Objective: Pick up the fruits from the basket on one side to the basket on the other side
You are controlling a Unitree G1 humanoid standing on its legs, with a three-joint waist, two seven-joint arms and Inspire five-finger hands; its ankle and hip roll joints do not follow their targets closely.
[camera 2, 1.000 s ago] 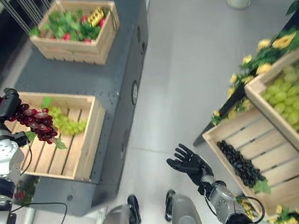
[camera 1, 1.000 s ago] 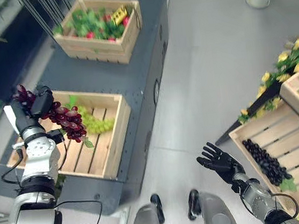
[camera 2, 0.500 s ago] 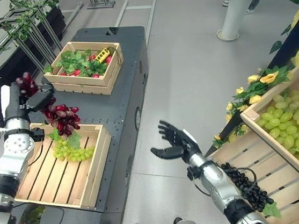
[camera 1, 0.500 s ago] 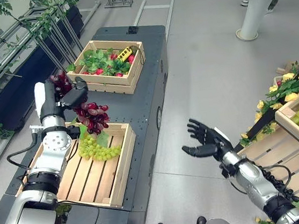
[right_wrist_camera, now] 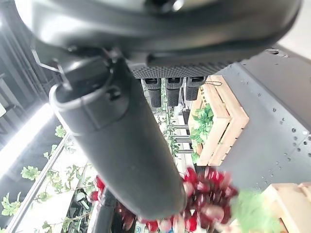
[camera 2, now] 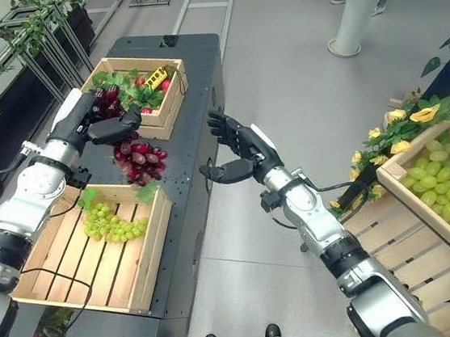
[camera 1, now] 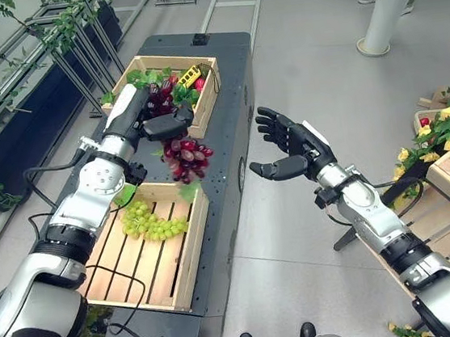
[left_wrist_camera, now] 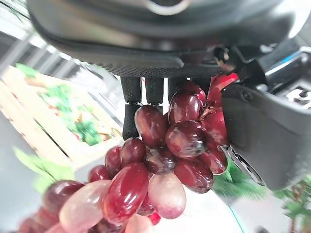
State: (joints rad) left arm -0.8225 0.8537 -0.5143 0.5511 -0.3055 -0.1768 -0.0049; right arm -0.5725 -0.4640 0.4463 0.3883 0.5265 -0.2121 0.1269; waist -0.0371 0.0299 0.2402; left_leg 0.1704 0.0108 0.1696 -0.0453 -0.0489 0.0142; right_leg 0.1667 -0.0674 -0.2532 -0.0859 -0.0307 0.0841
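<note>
A bunch of red grapes [camera 1: 186, 158] hangs from my left hand [camera 1: 159, 121], which is shut around its middle. The bunch dangles over the dark grey cart [camera 1: 229, 95], just past the far right corner of the near wooden crate [camera 1: 198, 238] that holds green grapes [camera 1: 155, 222]. In the left wrist view the red grapes [left_wrist_camera: 165, 160] press against my curled fingers [left_wrist_camera: 131, 114]. My right hand [camera 1: 294, 146] is open, palm turned towards the bunch, a short way to its right above the cart's edge. The right wrist view shows the red grapes [right_wrist_camera: 204, 194] past the thumb [right_wrist_camera: 121, 145].
A second crate [camera 1: 202, 106] with leafy greens and red fruit stands at the cart's far end. At the right, a stand carries crates of green grapes [camera 2: 448, 200] and yellow flowers [camera 1: 447, 120]. A white planter [camera 1: 382, 8] stands on the floor beyond.
My left arm has swung the red grapes rightward, away from the near crate. My right hand has risen and moved left towards the bunch. The camera has shifted as well.
</note>
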